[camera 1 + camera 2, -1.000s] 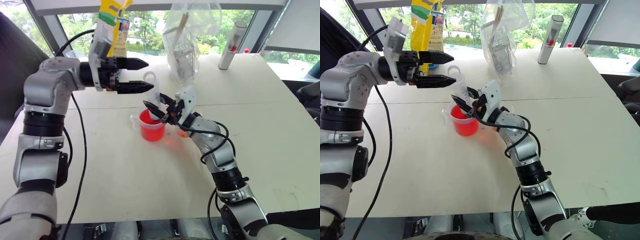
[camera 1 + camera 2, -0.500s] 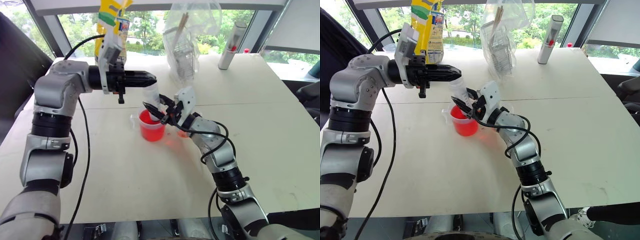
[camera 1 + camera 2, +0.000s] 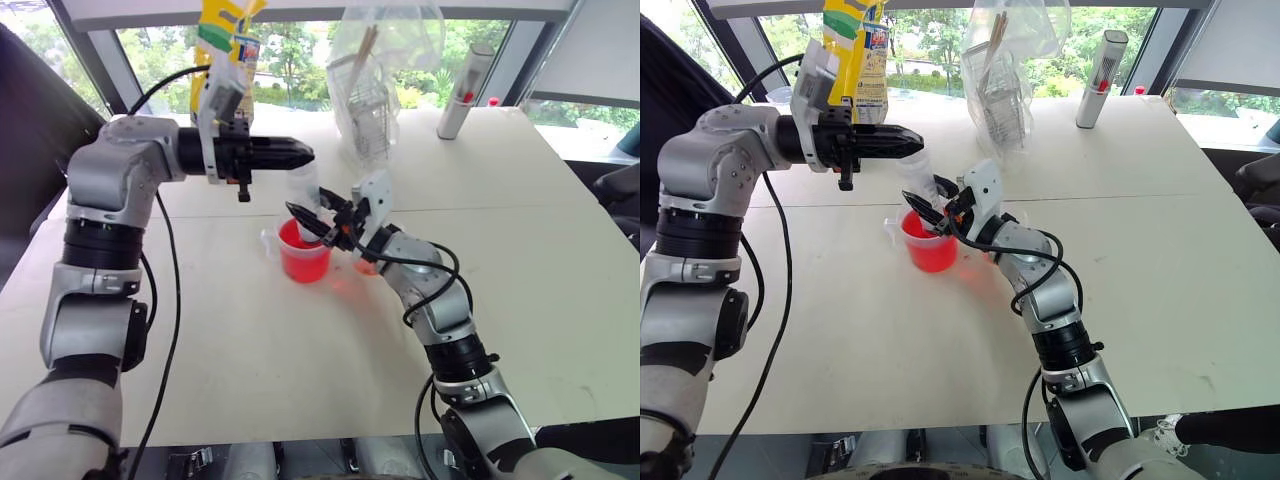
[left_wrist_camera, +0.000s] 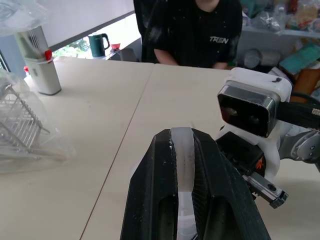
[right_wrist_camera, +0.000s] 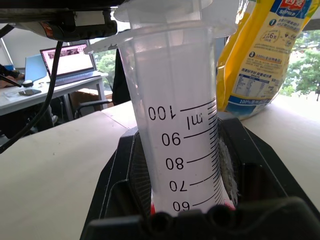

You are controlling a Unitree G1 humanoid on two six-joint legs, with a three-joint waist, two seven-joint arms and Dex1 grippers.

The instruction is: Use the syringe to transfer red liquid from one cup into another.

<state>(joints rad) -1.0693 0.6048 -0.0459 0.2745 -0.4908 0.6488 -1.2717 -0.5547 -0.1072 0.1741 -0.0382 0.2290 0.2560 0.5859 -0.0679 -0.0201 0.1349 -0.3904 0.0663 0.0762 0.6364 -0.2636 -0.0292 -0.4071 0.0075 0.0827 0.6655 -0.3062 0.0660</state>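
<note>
The wide cup (image 3: 303, 258) is sitting nearly full of red liquid (image 3: 301, 243). The syringe (image 3: 308, 196) is standing tilted, nozzle down in it, right gripper (image 3: 318, 224) pinching its barrel, left gripper (image 3: 296, 154) pinching its top.

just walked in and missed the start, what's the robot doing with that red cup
The robot is working a syringe over the wide cup of red liquid on the table. Its right gripper is shut on the syringe barrel, tip down in the cup. Its left gripper is shut on the plunger's top end. The smaller cup sits just behind the right gripper.
</note>
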